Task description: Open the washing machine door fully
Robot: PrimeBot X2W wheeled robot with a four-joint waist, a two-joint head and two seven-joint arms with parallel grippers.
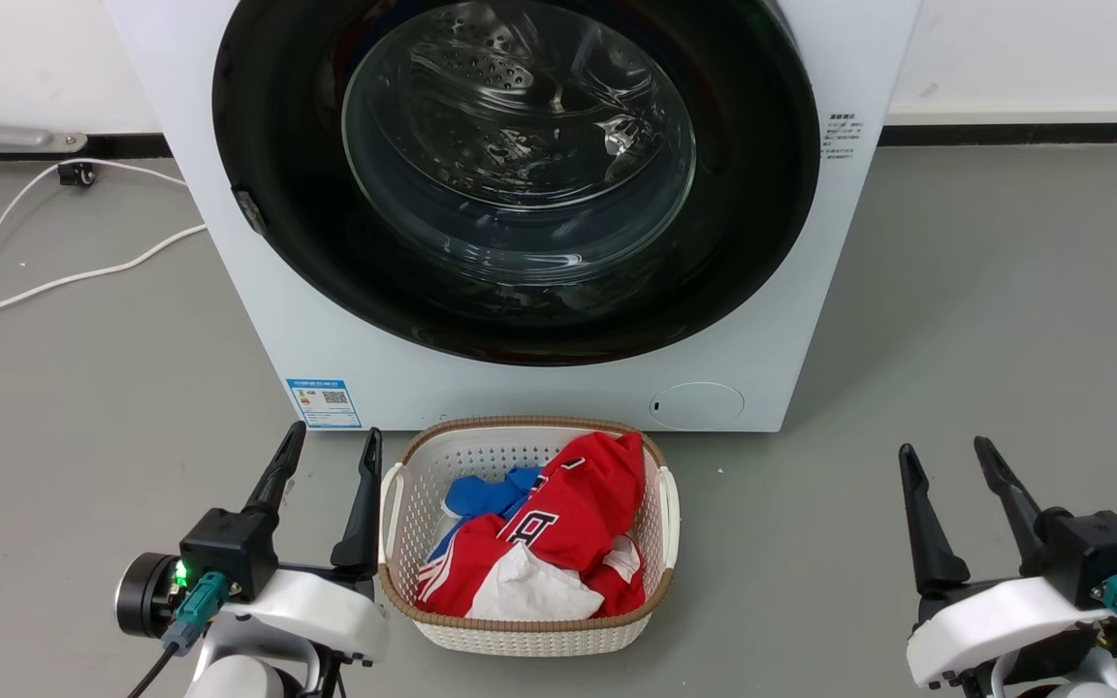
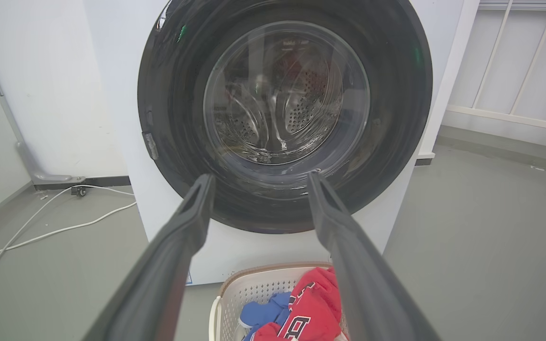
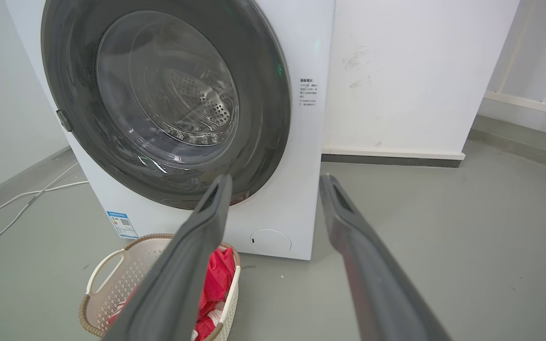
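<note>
before the closed washing machine door [image 1: 516, 174], left fingers [image 1: 362, 504] and right fingers [image 1: 919, 523] wide, empty

Top cropped — washing machine door [image 1: 517, 179].

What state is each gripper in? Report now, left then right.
Left gripper: open, holding nothing.
Right gripper: open, holding nothing.
</note>
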